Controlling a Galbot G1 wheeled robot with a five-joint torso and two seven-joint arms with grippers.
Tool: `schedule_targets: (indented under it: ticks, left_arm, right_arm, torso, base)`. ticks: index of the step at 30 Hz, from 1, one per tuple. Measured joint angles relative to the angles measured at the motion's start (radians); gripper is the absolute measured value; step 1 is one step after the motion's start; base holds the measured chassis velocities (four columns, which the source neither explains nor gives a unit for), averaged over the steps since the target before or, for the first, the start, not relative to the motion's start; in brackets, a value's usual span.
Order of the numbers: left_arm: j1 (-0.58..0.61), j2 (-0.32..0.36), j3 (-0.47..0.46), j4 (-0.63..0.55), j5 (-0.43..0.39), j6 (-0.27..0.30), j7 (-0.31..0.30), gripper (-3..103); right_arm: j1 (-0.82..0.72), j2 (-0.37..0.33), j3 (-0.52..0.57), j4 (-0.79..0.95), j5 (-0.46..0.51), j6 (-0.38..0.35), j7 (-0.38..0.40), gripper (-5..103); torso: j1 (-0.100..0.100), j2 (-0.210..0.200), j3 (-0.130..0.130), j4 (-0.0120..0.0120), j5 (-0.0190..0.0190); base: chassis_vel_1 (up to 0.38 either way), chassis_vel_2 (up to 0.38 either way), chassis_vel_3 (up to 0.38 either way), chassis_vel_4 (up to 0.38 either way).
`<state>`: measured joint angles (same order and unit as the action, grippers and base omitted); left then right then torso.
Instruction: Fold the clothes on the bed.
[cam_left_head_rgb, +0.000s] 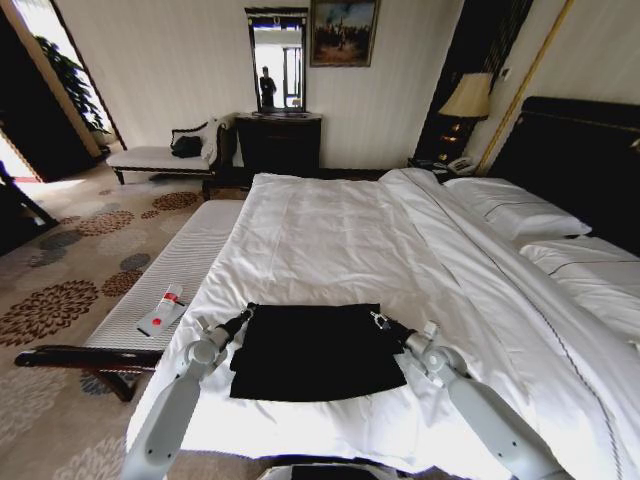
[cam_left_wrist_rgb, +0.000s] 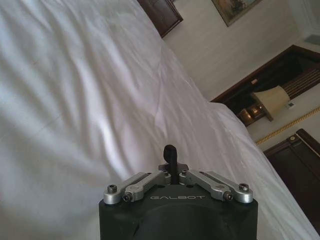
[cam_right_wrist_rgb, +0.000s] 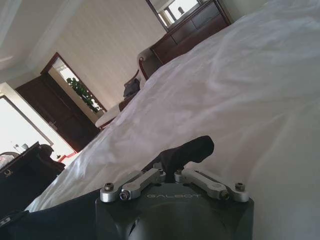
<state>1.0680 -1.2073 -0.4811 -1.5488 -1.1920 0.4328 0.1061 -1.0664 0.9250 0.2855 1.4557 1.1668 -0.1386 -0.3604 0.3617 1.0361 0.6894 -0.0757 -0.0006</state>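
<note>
**Both hands pinch the far corners of a folded black shirt on the bed**

Nearest the robot, its two grey arms reach forward over the near side of the bed (cam_left_head_rgb: 330, 230). The left hand (cam_left_head_rgb: 247, 311) is clenched on the far left corner of the black T-shirt (cam_left_head_rgb: 315, 350), and the right hand (cam_left_head_rgb: 381, 321) is clenched on the far right corner. In the left wrist view, the left hand (cam_left_wrist_rgb: 170, 159) has its fingers closed together on a small tuft of black cloth, and the word "GALBOT" reads in pale letters on the black body below the linkage. The right wrist view shows the right hand (cam_right_wrist_rgb: 192, 149) gripping a thicker fold of the T-shirt (cam_right_wrist_rgb: 55, 220), with the same "GALBOT" lettering on its housing.

The T-shirt lies flat on the white duvet toward the near side of the bed, a rough rectangle between the two hands. No lettering is visible on the cloth.

To the left, a narrow white-cushioned bench (cam_left_head_rgb: 190, 260) runs beside the bed, with a small red-and-white item (cam_left_head_rgb: 162, 311) lying on it; its print is too small to read.

Farther off, white pillows (cam_left_head_rgb: 515, 210) rest against the dark headboard (cam_left_head_rgb: 585, 160). Against the far wall stand a dark dresser (cam_left_head_rgb: 278, 142) with a mirror (cam_left_head_rgb: 277, 62), a chaise (cam_left_head_rgb: 165, 155) and a lamp (cam_left_head_rgb: 467, 97).
</note>
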Motion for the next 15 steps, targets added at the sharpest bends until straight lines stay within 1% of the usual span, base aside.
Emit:
schedule_targets:
  ticks: [2, 3, 6, 8, 10, 12, 13, 15]
  left_arm:
    - [0.016, 0.013, -0.017, -0.053, -0.031, -0.002, 0.0, 2]
    - [0.016, 0.013, -0.017, -0.053, -0.031, -0.002, 0.0, 2]
    - [0.032, 0.024, -0.034, -0.109, -0.056, -0.003, 0.0, 2]
    - [0.048, 0.032, -0.054, -0.182, -0.088, -0.007, 0.0, 2]
    - [0.051, 0.034, -0.058, -0.202, -0.097, -0.008, 0.0, 2]
    - [0.069, 0.047, -0.079, -0.3, -0.138, -0.011, 0.0, 2]
    - [0.069, 0.047, -0.079, -0.3, -0.138, -0.011, 0.0, 2]
    - [0.08, 0.06, -0.089, -0.364, -0.169, -0.013, 0.0, 2]
  right_arm:
    - [-0.035, -0.004, 0.046, 0.065, 0.013, 0.02, 0.0, 2]
    - [-0.035, -0.004, 0.046, 0.065, 0.013, 0.02, 0.0, 2]
    - [-0.069, -0.003, 0.085, 0.127, 0.026, 0.039, 0.001, 2]
    - [-0.106, 0.003, 0.124, 0.198, 0.036, 0.066, -0.002, 2]
    - [-0.114, 0.003, 0.132, 0.214, 0.041, 0.073, -0.004, 2]
    - [-0.15, 0.004, 0.168, 0.289, 0.069, 0.112, -0.021, 2]
    - [-0.15, 0.004, 0.168, 0.289, 0.069, 0.112, -0.021, 2]
    - [-0.187, 0.004, 0.206, 0.346, 0.086, 0.14, -0.027, 2]
  torso:
    - [0.0, 0.0, 0.0, -0.0001, -0.0001]
    - [0.0, 0.0, 0.0, -0.0001, -0.0001]
    - [0.0, 0.0, 0.0, 0.0001, -0.0001]
    - [0.0, 0.0, 0.0, 0.0001, 0.0]
    - [0.0, 0.0, 0.0, 0.0003, 0.0]
    - [0.0, 0.0, 0.0, 0.0002, 0.0]
    - [0.0, 0.0, 0.0, 0.0002, 0.0]
    - [0.0, 0.0, 0.0, 0.0006, 0.0001]
  base:
    - [0.0, 0.0, 0.0, 0.0]
    - [0.0, 0.0, 0.0, 0.0]
    - [0.0, 0.0, 0.0, 0.0]
    - [0.0, 0.0, 0.0, 0.0]
    - [0.0, 0.0, 0.0, 0.0]
    - [0.0, 0.0, 0.0, 0.0]
    - [0.0, 0.0, 0.0, 0.0]
    - [0.0, 0.0, 0.0, 0.0]
